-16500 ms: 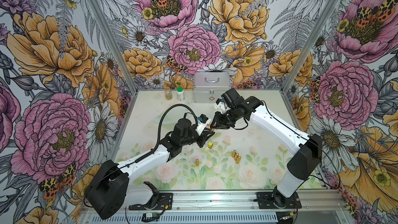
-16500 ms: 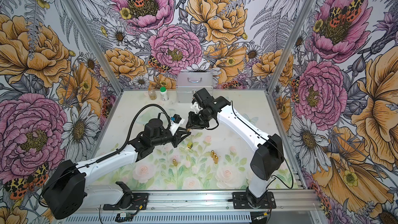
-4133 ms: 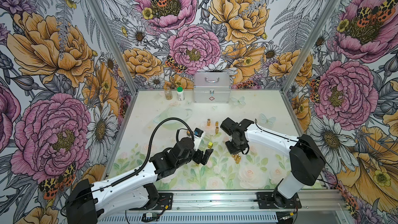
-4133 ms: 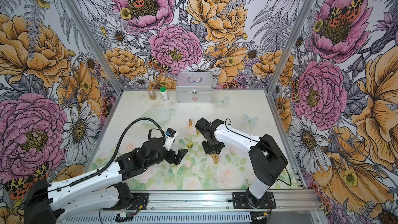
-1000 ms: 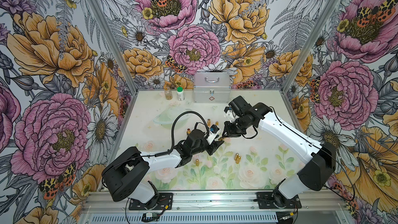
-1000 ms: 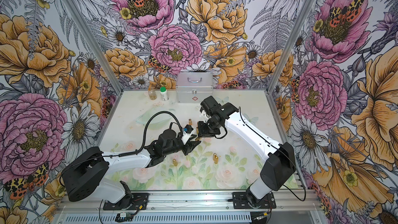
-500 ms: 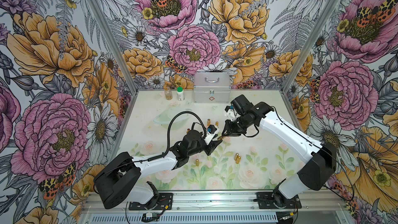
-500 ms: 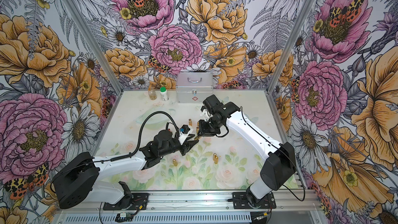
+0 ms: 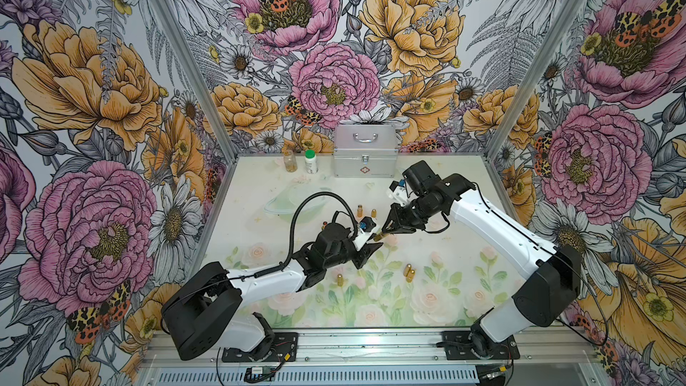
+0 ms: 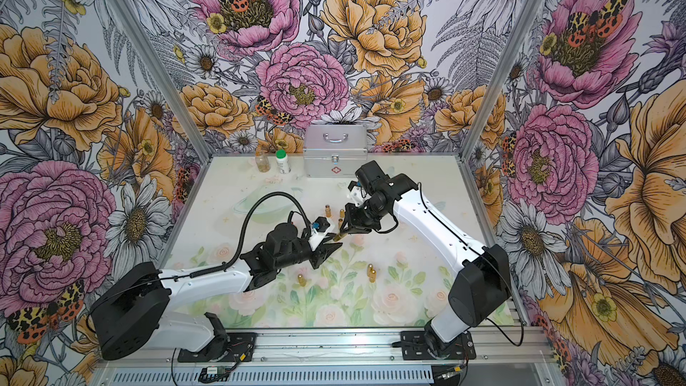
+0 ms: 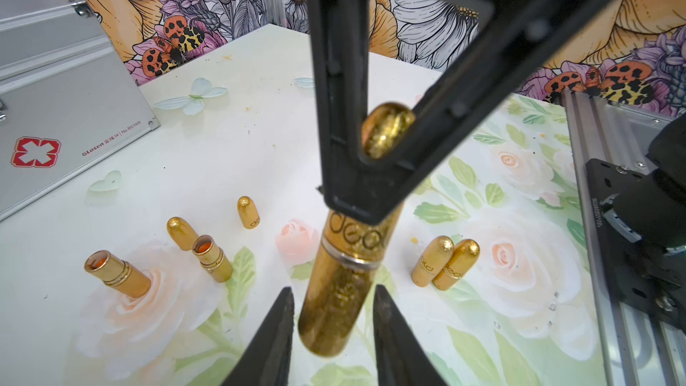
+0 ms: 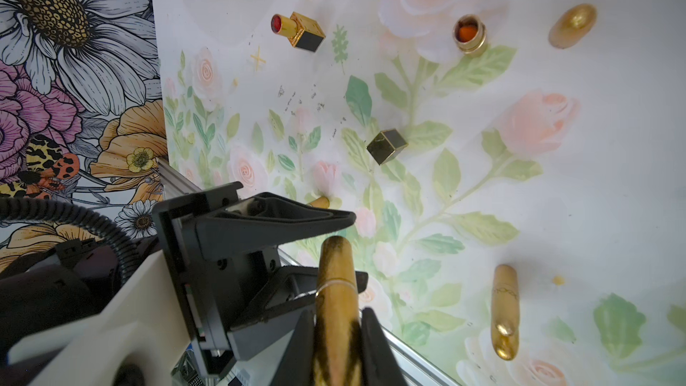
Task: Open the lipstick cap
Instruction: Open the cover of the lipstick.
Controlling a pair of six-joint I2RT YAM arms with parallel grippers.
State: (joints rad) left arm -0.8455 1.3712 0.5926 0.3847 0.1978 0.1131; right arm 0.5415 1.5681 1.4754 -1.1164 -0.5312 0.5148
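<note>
**Left hand** (image 11: 333, 302): fingers set narrow, one on each side of the lipstick's plain end. Thin gaps show, so there is no grip yet. It is probably placed to clamp the base. The arm is low and stretched over the worktop (image 9: 260, 232), with the wrist level.

**Lipstick** (image 9: 378, 236): gold, cap on, held aloft over mid-worktop between the two hands.

**Right hand** (image 9: 386, 231): clamped on the logo end, likely the cap, leaving the base free for its partner. The elbow is folded out to the right and the hand is tilted down.

**Sundries**: caps (image 11: 248, 212) and opened tubes (image 11: 212, 259), all on the worktop.
</note>
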